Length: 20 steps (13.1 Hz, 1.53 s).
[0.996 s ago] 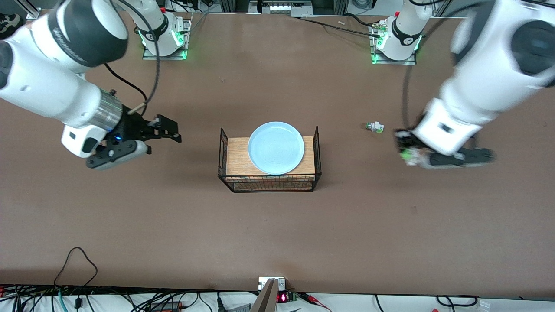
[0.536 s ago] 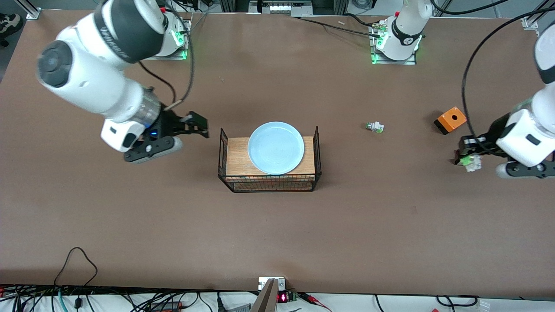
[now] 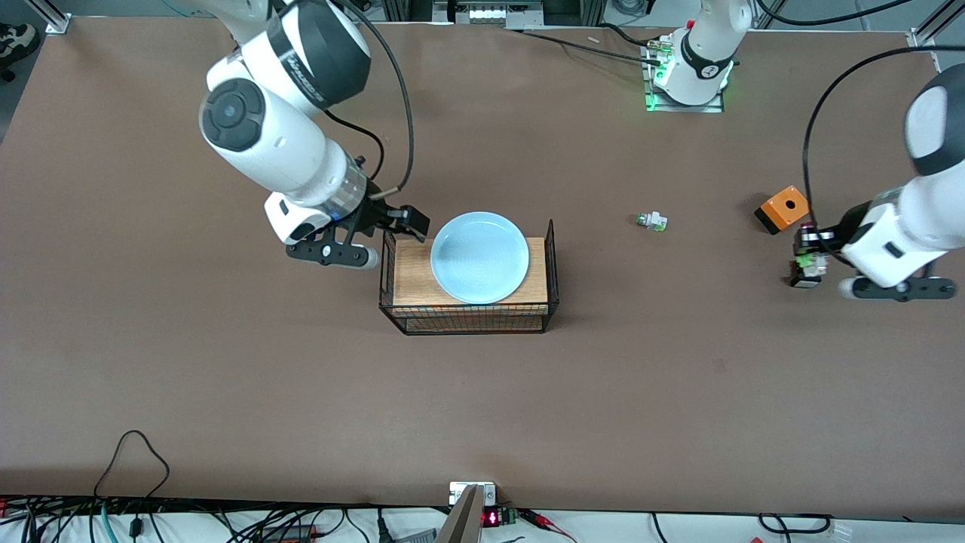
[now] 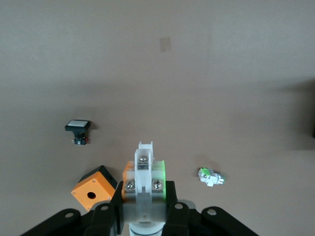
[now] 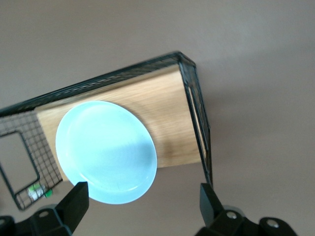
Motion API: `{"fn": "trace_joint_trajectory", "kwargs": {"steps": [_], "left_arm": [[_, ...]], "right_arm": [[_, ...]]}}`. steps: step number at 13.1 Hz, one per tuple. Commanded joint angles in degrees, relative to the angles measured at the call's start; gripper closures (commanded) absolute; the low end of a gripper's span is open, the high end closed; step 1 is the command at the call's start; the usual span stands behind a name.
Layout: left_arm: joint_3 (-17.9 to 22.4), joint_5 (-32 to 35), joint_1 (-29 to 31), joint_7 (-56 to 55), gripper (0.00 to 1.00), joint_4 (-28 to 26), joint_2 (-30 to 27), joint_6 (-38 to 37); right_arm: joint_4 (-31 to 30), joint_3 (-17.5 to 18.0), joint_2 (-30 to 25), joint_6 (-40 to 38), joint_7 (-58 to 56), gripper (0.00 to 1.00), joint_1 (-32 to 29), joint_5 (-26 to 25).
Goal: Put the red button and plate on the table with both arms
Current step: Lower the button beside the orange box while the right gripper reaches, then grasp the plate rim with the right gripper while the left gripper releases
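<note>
The plate (image 3: 479, 257) is pale blue and round. It lies flat on the wood top of a black wire rack (image 3: 552, 249) in the middle of the brown table (image 3: 226, 392).

The right gripper (image 3: 402, 223) is up over the rack's end toward the right arm's end of the table, just beside the plate's rim. Its jaws are wide apart and hold nothing. In the right wrist view the plate (image 5: 106, 152) sits between the two black fingers (image 5: 74, 204).

The left gripper (image 3: 805, 260) is over the table near the left arm's end. Its jaws are closed on the red button (image 3: 808, 260), a small whitish part with green on it. In the left wrist view the button (image 4: 143, 182) sticks out from between the jaws.

An orange box (image 3: 785, 208) with a dark hole stands on the table near the left gripper. A small white and green switch part (image 3: 652, 221) lies between the rack and the orange box. A small black switch part (image 4: 78, 129) with a white face shows in both the left wrist view and the front view.
</note>
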Motion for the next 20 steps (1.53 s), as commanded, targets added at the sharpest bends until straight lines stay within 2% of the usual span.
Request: {"fn": "trace_joint_trajectory", "kwargs": {"steps": [1, 4, 5, 8, 10, 14, 17, 20], "left_arm": [[-0.15, -0.59, 1.71, 2.17, 1.00, -11.47, -5.31, 8.31], [-0.15, -1.03, 1.71, 2.17, 1.00, -16.85, -5.84, 14.73], [-0.15, -1.55, 1.71, 2.17, 1.00, -18.26, -5.84, 16.67], [-0.15, -2.26, 2.06, 2.17, 1.00, -22.65, -5.67, 21.94], [-0.15, -2.26, 2.15, 2.35, 1.00, -27.30, -5.40, 28.26], [-0.15, -2.26, 4.34, 5.86, 1.00, -35.83, -3.65, 42.24], [-0.15, -2.26, 4.26, 5.86, 1.00, -36.73, -1.46, 43.58], [-0.15, -2.26, 4.08, 5.78, 1.00, -36.73, 1.53, 44.37]], "right_arm": [[0.82, -0.49, 2.34, 0.60, 9.12, 0.00, 1.91, -2.37], [0.73, -0.40, 4.45, 3.40, 13.44, 0.00, 6.03, -12.19], [0.73, -0.40, 4.80, 5.42, 13.54, 0.00, 7.01, -13.97], [1.34, -0.40, 6.56, 6.32, 12.13, 0.00, 6.84, -13.37], [1.43, -0.49, 7.35, 6.49, 13.70, 0.00, 7.45, -11.53], [1.43, -0.49, 8.49, 7.98, 18.70, 0.00, 7.37, -11.35], [1.34, -0.49, 9.99, 12.55, 21.62, 0.00, 7.54, -11.35], [1.34, -0.49, 11.13, 12.73, 21.27, 0.00, 7.54, -12.05]]}}
